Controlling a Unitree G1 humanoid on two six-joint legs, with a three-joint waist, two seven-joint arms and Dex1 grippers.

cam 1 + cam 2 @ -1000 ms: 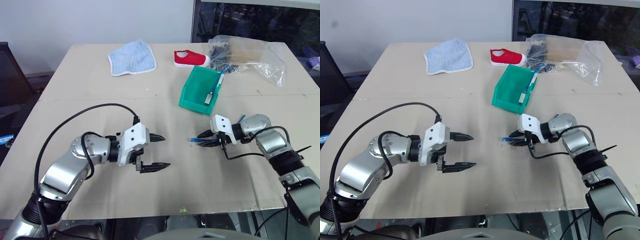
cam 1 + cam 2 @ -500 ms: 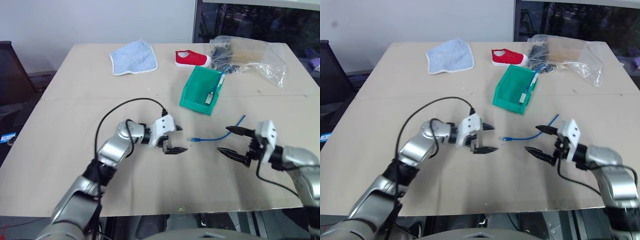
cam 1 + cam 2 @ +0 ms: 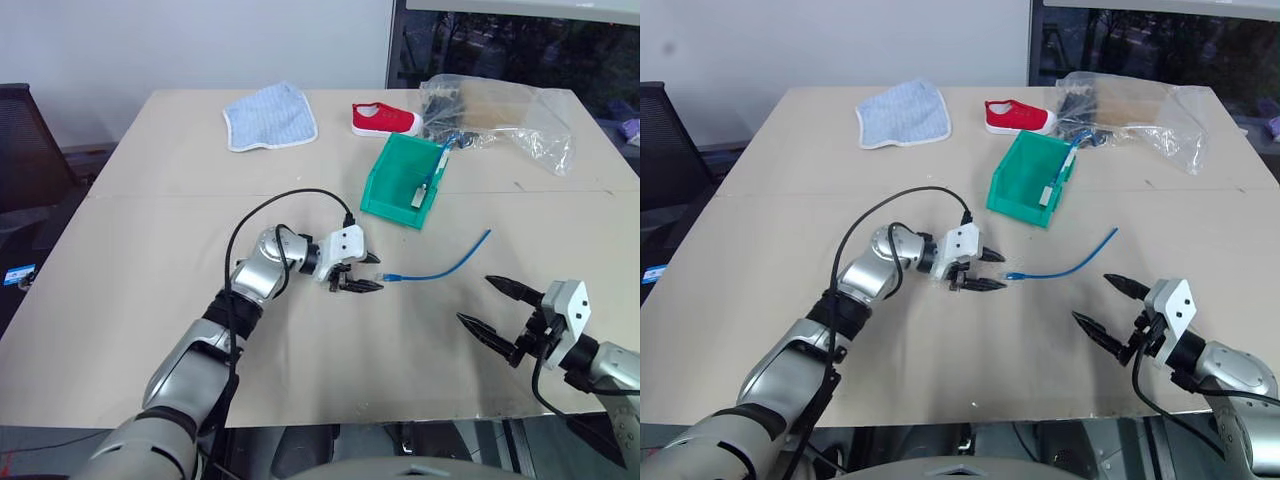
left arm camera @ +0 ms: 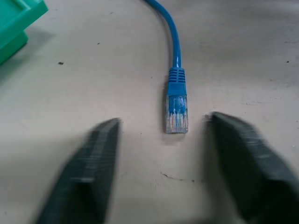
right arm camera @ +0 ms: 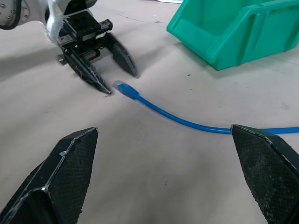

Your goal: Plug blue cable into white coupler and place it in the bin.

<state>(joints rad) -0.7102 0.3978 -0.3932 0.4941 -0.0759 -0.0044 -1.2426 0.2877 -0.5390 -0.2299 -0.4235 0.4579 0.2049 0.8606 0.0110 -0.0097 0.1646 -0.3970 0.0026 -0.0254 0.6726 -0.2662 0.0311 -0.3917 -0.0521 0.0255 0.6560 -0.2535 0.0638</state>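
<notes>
**benchrat:** Going for the plug end, by the look of it. Nearest the camera, the right claw (image 3: 508, 318) hangs spread wide and empty, on the near side of the blue cable (image 3: 445, 265) and well apart from it. The left claw (image 3: 365, 272) sits low on the counter (image 3: 150, 250) with the cable's clear plug (image 4: 176, 114) between its fingers (image 4: 84, 172), which are half-closed but not touching it. So nothing is gripped.

**wirenut:** And the white coupler?

**benchrat:** Can't pick out a loose one anywhere on the counter. The cable lies flat, curving from the plug off to the right and back, its far end lying to the right of the bin. I'd say we're at the pick-up step, plugging not started. Next move calls for the left claw to pinch that plug squarely without skidding it along the counter.

**wirenut:** Anything in the bin?

**benchrat:** Yes, beyond the cable the green bin holds a second blue cable (image 3: 438, 160) leaning on its right wall, with a white end block (image 3: 414, 193) low down. Farther back, beyond the bin, a clear plastic bag (image 3: 510, 115) has dark stuff inside, too jumbled to name.
</notes>
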